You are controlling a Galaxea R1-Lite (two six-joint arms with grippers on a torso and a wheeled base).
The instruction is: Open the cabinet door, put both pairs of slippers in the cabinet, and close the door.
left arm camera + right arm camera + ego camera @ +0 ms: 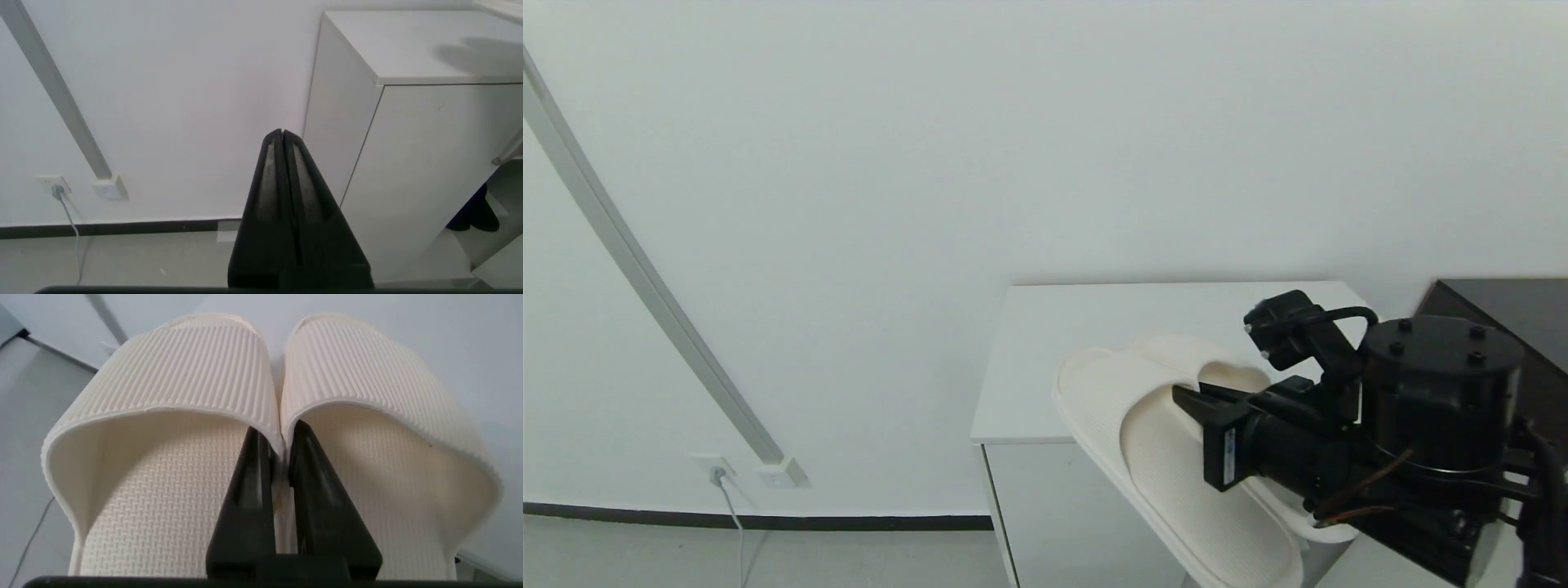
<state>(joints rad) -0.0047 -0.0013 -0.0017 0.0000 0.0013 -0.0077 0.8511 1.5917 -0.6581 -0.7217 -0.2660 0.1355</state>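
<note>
So this is the carry step. The right gripper (1186,400) has one pair of cream slippers (1152,465) and holds them up at the white cabinet (1111,314). In the right wrist view the right gripper (278,453) has its fingers tucked in under the straps, pinching the two inner strap edges together, so both slippers (155,514) hang from that one pinch, side by side. From the head view the pair sits tilted, with the toes over the front part of the cabinet top and the heels drooping down in front of it. I can't tell if the toes touch the top or just float above it.

The left gripper (282,140) is down lower off the cabinet's side, fingers pressed flat together with nothing in them, and the wall (163,98) is behind it. From there you get the cabinet front with the door (433,171) and what looks like a handle (508,152) at the far edge. That door is open.

My guess for the next bit is that the pair has to come down from top level to the opening, with the door already open. The empty left gripper looks like the one for the handle. That pinch holds thin strap edges only, so a fast swing could shake a slipper loose.
</note>
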